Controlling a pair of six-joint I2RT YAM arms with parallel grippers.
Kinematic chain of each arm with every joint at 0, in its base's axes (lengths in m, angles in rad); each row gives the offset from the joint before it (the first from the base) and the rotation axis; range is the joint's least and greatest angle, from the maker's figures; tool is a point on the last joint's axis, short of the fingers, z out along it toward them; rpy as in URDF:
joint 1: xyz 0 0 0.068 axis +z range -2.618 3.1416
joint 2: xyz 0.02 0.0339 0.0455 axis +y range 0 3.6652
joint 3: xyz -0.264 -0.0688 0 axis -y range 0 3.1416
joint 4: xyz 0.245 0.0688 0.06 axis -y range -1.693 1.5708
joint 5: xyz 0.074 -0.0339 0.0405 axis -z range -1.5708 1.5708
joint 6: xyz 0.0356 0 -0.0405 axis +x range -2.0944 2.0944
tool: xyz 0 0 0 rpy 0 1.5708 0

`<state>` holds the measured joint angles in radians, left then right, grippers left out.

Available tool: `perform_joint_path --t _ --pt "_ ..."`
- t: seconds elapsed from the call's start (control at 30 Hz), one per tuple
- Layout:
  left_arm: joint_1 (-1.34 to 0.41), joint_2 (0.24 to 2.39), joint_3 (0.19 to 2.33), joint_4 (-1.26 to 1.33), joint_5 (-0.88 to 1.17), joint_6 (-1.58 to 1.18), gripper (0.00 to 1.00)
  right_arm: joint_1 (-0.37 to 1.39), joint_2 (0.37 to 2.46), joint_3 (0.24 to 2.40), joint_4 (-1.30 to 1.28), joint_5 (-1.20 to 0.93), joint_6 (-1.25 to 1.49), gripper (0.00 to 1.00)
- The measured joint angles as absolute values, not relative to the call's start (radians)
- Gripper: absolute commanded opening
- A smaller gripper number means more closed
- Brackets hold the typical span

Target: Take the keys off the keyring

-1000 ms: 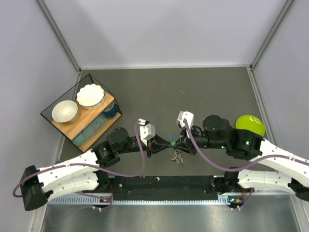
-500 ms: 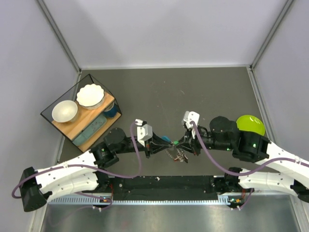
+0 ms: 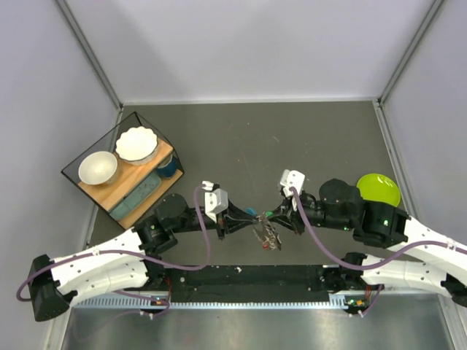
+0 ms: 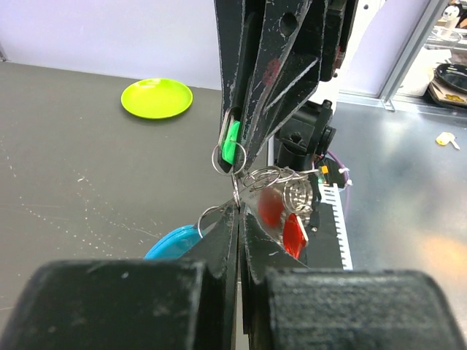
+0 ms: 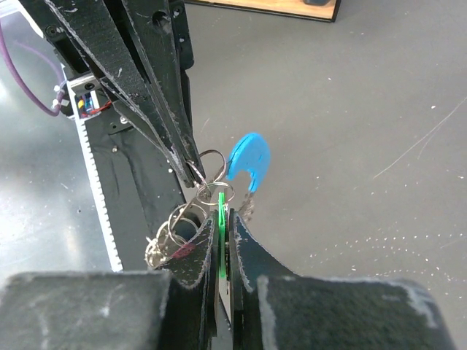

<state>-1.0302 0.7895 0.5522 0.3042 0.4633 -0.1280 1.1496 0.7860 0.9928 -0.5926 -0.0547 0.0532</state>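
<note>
The bunch of keys [image 3: 266,235] hangs above the table between my two grippers. My left gripper [image 4: 239,208] is shut on a thin wire loop of the keyring [image 4: 252,179]. A cyan key [image 4: 174,242] hangs left of it and red tags [image 4: 283,222] hang right. My right gripper [image 5: 222,211] is shut on the green key head [image 5: 221,222], which sits edge-on between its pads. The keyring [image 5: 213,193] links that green key to the left gripper's fingers [image 5: 164,109], with the blue key [image 5: 248,157] dangling beside it. Both grippers [image 3: 248,216] [image 3: 273,214] face each other.
A black-framed box [image 3: 124,171] with a wooden shelf and two white bowls stands at the left. A lime-green plate [image 3: 378,188] lies at the right, behind the right arm. A black rail [image 3: 248,277] runs along the near edge under the keys.
The two grippers have drawn apart, left going left and right going right. The ring and keys between them are stretched out, and the bundle hangs lower.
</note>
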Motion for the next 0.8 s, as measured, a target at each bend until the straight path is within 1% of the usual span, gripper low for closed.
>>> perform_joint_path --t 0.43,0.8 --pt "-1.029 0.778 0.547 0.292 0.466 -0.123 0.00 1.150 0.797 0.992 -0.592 -0.053 0.045 0.00" --pt "-1.028 0.769 0.545 0.286 0.514 -0.108 0.00 1.152 0.813 0.993 -0.591 -0.054 0.045 0.00"
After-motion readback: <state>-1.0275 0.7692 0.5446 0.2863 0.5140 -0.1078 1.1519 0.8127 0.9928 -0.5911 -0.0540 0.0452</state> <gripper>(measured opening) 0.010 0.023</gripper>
